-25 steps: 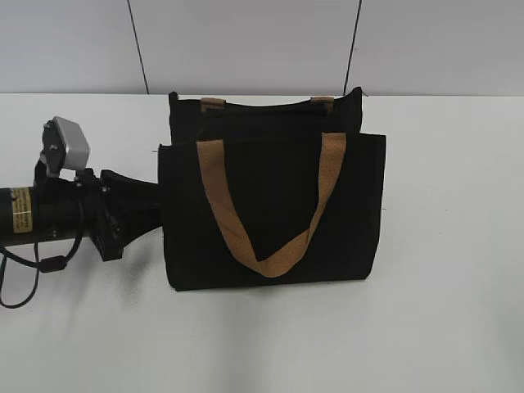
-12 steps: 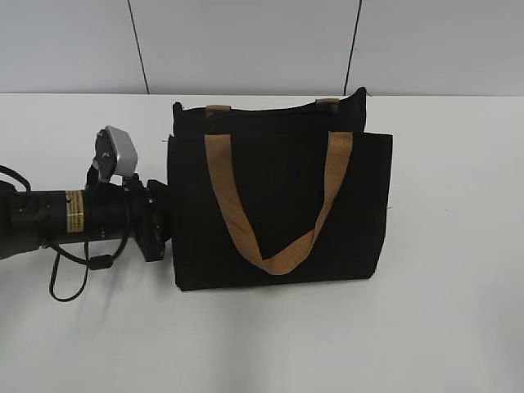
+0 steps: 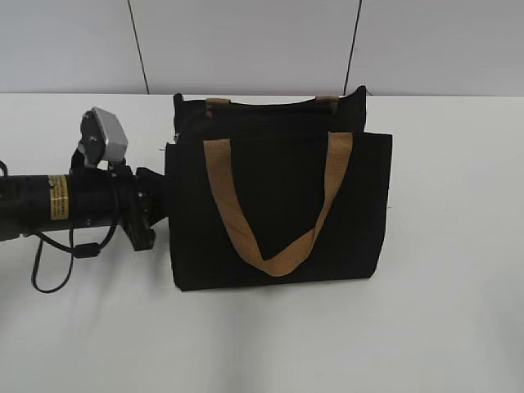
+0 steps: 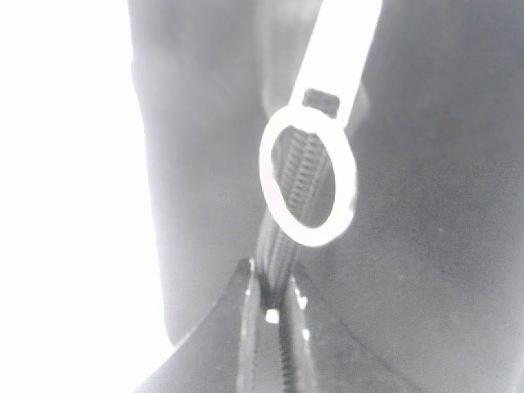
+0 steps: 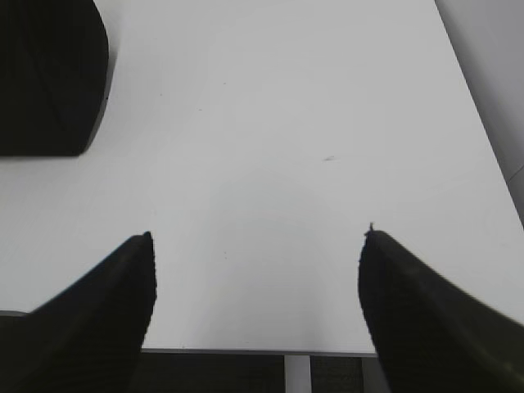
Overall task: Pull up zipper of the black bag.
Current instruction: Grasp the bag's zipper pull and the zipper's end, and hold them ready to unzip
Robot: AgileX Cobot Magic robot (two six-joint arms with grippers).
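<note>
The black bag (image 3: 278, 205) stands upright on the white table, with a tan strap handle (image 3: 278, 205) hanging down its front. My left gripper (image 3: 160, 205) reaches in from the left and is at the bag's left side edge. In the left wrist view its jaws (image 4: 274, 286) are shut on the zipper (image 4: 282, 246), pinching the toothed zip line just below the pale ring-shaped pull tab (image 4: 307, 180). My right gripper (image 5: 255, 270) is open and empty over bare table, and a corner of the bag (image 5: 49, 74) lies at the upper left of its view. The right gripper is out of the exterior view.
The white table (image 3: 458, 246) extends on all sides of the bag, with a grey panelled wall (image 3: 246, 41) behind. The left arm's cable (image 3: 49, 262) loops onto the table at the left. The table's front edge (image 5: 246, 350) shows in the right wrist view.
The left arm pushed right into the bag's side, shifting the bag slightly right, then drew back a little to the left. Its wrist camera tilted.
</note>
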